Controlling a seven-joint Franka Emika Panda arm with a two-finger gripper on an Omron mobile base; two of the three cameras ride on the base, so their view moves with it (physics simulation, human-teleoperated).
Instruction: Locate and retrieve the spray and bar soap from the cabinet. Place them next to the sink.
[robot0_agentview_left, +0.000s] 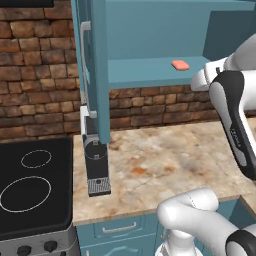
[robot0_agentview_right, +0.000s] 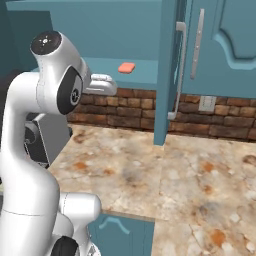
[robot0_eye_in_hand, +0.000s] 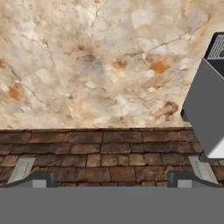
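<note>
**A:** ok so where's the soap at? I only spot one small flat rounded salmon-orange bar soap (robot0_agentview_left: 180, 65), lying flat on the shelf of the teal-blue wall cabinet (robot0_agentview_left: 150, 70) with its door swung open, pale bar handle facing out.

**B:** yep, same bar in the right base view, mid-shelf and a bit toward the open door edge, nothing touching it. Any writing on it? I can't read a label anywhere, the little mark on the white arm's forearm is too small to make out.

**A:** same here. And the pincer?

**B:** two small dark fingertips (robot0_eye_in_hand: 39, 179) at the bottom of the hand view, set wide apart with nothing between them. It's looking at the brown brick wall (robot0_eye_in_hand: 100, 153) and the beige marbled stone countertop (robot0_eye_in_hand: 87, 65), so below the shelf, but the pincer itself is close to the soap.

**A:** the grey box on the right there?

**B:** grey-and-black coffee machine (robot0_agentview_left: 96, 160), standing on the counter under the open door, beside the black glass cooktop (robot0_agentview_left: 32, 185).
</note>
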